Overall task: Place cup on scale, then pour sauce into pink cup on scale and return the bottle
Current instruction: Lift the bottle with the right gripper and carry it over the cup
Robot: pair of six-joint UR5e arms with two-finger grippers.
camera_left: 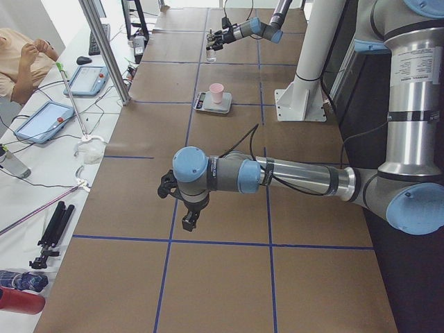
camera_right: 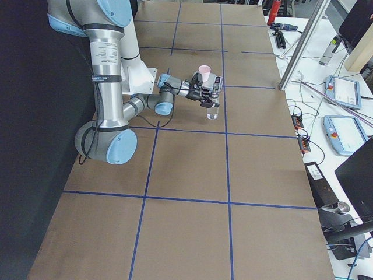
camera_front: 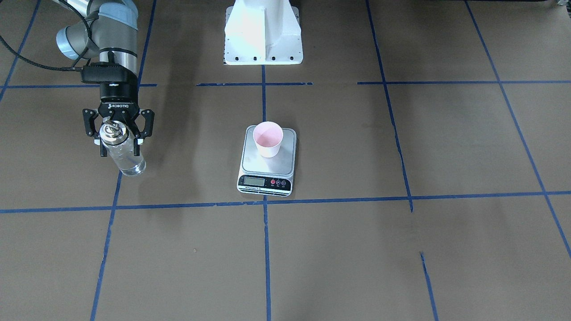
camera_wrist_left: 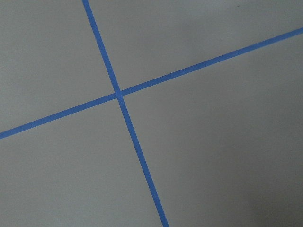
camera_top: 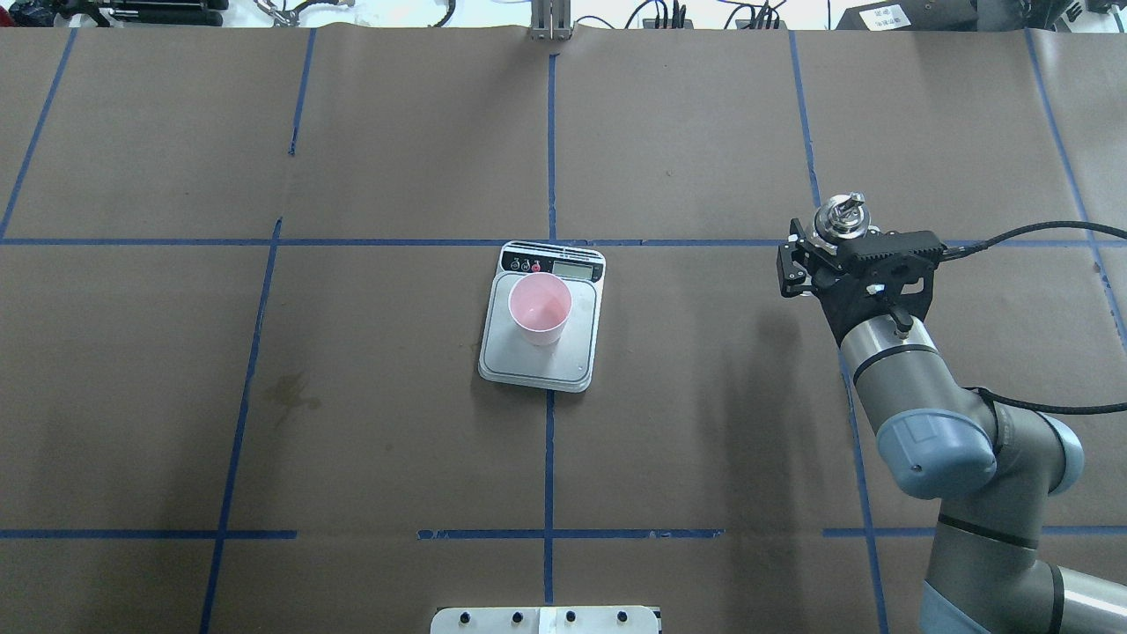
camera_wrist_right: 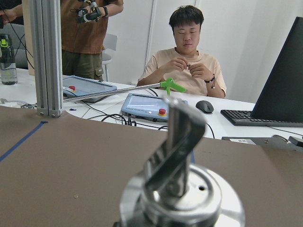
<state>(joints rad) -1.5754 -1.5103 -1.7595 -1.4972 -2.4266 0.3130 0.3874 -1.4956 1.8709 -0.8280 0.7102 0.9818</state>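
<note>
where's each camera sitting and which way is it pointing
Front-facing: across the table, facing the robot's base, steeply down; right pincer around the bottle, view-left.
Overhead: behind the robot, looking forward and down; right arm enters at right.
Exterior left: table end, looking along; left arm near.
Exterior right: opposite end; right arm near.
Left wrist: down at taped table; no body.
Right wrist: over the bottle cap, toward the operators.
Shared: front-facing and overhead both show the cup on the scale.

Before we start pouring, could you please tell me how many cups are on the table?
1. The pink cup stands upright on the scale, on its steel platform. The glass bottle in the right gripper is not a cup; none appears hidden.
</note>
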